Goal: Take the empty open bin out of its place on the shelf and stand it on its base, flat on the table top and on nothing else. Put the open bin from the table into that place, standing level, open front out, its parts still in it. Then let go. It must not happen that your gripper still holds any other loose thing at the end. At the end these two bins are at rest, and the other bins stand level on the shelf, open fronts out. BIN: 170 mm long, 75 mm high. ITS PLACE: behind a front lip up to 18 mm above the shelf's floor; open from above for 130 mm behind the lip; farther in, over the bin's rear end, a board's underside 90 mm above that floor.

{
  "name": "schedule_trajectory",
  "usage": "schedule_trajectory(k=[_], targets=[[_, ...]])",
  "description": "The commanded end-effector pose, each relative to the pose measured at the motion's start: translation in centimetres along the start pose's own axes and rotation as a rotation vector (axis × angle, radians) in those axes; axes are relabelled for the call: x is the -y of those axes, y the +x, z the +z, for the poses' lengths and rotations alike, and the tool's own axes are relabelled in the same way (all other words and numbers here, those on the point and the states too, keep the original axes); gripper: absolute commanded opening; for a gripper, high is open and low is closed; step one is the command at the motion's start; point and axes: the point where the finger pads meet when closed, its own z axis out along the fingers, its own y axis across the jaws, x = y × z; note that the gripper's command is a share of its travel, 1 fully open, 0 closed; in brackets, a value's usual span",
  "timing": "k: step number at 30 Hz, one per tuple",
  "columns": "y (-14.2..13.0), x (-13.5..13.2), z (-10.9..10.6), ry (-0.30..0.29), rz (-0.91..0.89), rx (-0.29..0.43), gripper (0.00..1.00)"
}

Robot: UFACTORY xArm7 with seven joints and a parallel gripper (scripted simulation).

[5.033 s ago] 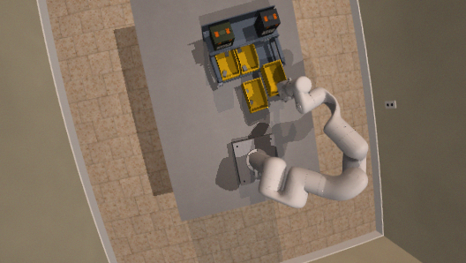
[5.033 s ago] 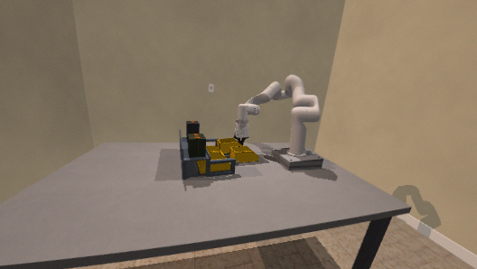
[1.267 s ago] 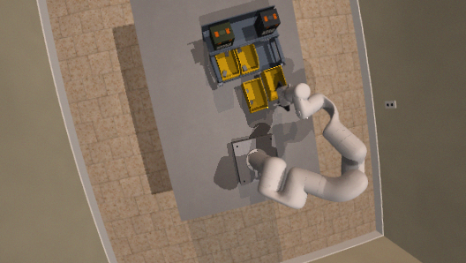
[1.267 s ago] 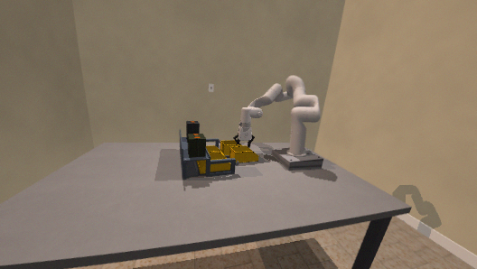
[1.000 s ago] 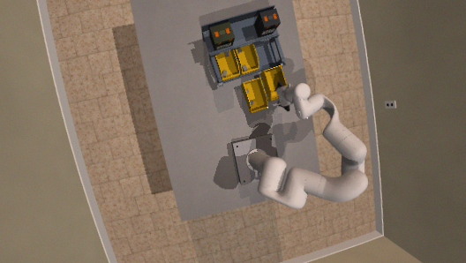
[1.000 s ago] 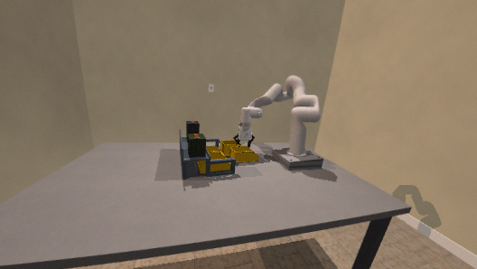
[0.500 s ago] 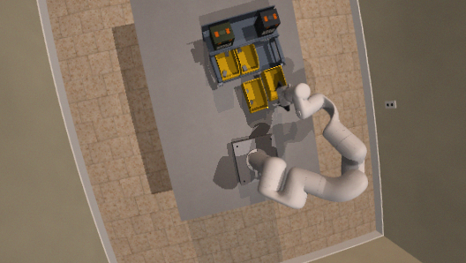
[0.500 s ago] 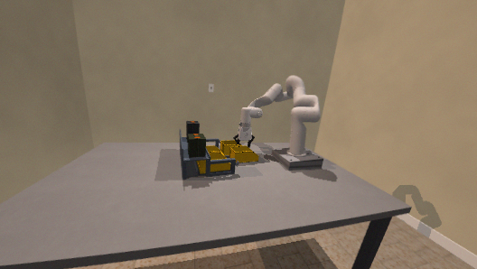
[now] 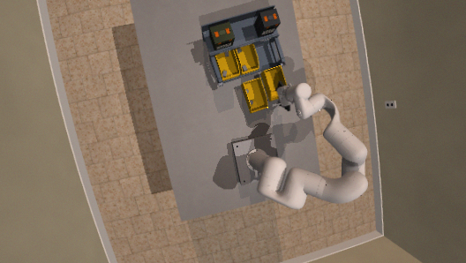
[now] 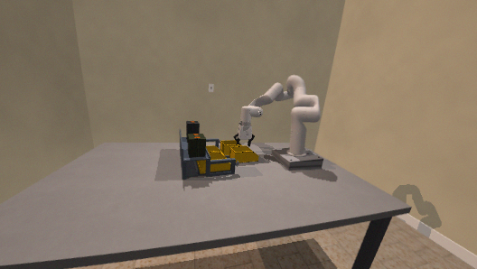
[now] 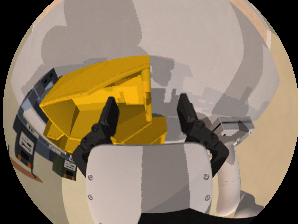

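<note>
Pincer [image 9: 282, 96] [image 10: 243, 143] [image 11: 147, 102] plainly open in wrist view, partly hidden from above.

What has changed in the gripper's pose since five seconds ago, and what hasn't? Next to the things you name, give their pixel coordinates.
The gripper [image 9: 282, 97] [image 10: 243, 143] [image 11: 147, 102] has turned, its open fingers now spread sideways in the exterior view. It holds nothing. The shelf [image 9: 240, 18] [image 10: 182, 155] [image 11: 36, 98] stayed put.
</note>
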Motion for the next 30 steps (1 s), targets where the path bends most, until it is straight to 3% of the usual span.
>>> schedule_trajectory(k=[1, 30], targets=[[0.1, 0.1, -0.6, 0.002, 0.000, -0.002, 0.95], [0.0, 0.1, -6.2, 0.002, 0.000, -0.002, 0.95]])
